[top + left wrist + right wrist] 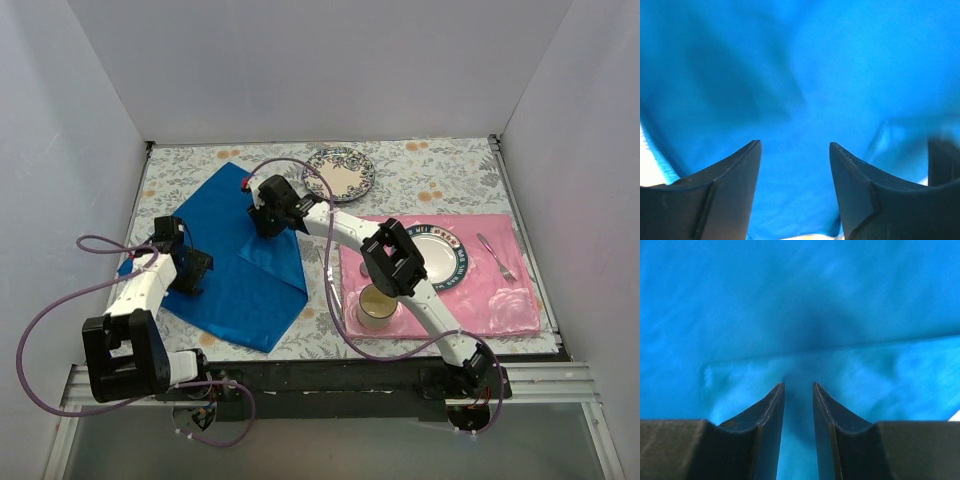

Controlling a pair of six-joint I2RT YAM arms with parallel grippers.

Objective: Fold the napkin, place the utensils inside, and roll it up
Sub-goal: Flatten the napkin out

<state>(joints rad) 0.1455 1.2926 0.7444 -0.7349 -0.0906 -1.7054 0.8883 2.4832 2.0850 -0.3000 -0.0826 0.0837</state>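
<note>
- the bright blue plain cloth napkin (235, 285) lies spread on the grey floral tablecloth (430, 165), directly under both claws. one layer is folded over the rest, below the right claw in the top view.
- the left claw (192, 272) hangs low over the napkin's left part, near its left edge. in its wrist view its two dark fingers (735, 175) stand well apart, and only flat blue cloth shows in the gap. it grips nothing that can be seen.
- the right claw (262, 222) sits over the middle of the napkin, up and to the right of the left claw. its fingers (771, 405) are parted by a narrow slot with blue cloth showing through it, and nothing is pinched between them. a folded edge of the napkin runs crosswise just ahead of its tips.
- the slim silver metal fork (497, 257) lies well to the right of the right claw, on the pink rectangular placemat (500, 300). a silver knife lies along the placemat's left edge.
- on that placemat, between the right claw and the fork, sits a round plate with a dark patterned rim (452, 255), partly behind the right arm.
- a pale cream cup (377, 308) stands at the placemat's left edge, down and to the right of the right claw.
- a second round plate with a floral rim (340, 172) rests on the tablecloth just beyond the right claw, apart from the napkin.
</note>
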